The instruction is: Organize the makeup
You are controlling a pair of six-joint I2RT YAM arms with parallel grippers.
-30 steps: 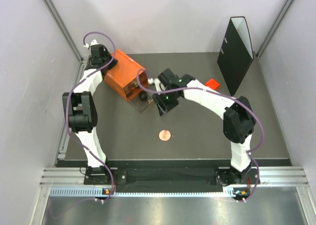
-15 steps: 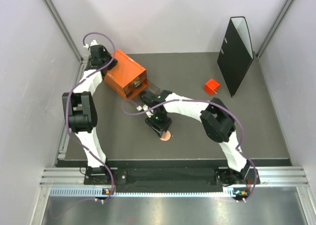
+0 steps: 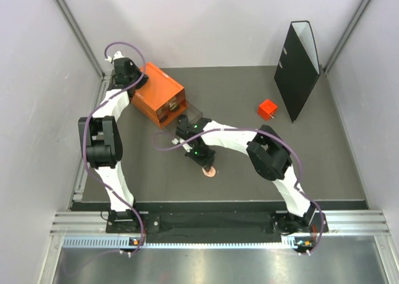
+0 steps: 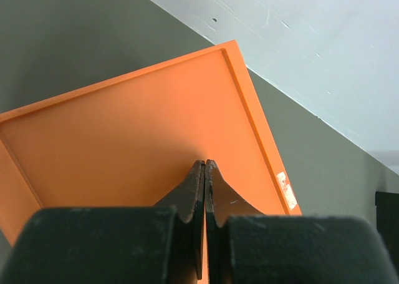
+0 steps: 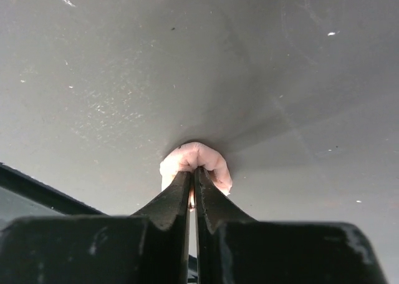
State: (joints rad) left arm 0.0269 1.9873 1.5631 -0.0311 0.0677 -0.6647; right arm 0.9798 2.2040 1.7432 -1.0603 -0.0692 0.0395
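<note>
Your round pink disc [image 3: 210, 170] sits on the mat, near the orange drawer box [image 3: 158, 93] on its drawer side and toward the arm bases. The right gripper [image 3: 201, 161] is down on it with the jaws squeezed nearly together. In the wrist view the soft pink edge [image 5: 196, 161] bunches up around the tips, so I'd call that a pinch on the disc's middle, probably because it's too flat to grab any other way. It hasn't left the surface as far as I can tell. Your left gripper [image 4: 204, 166] is clenched on nothing, with its tips parked against the box's flat orange top. My guess is it's there to pin the box so it won't slide while the clear drawer [image 3: 191, 113] is out, and I can't make out what's in that drawer. Off to the right of the box there's a small red cube [image 3: 267, 108], and a black file holder [image 3: 298, 65] stands past that. Everything rests on a dark grey table [image 3: 249, 165] that looks faintly dusty up close, boxed in by pale walls.
</note>
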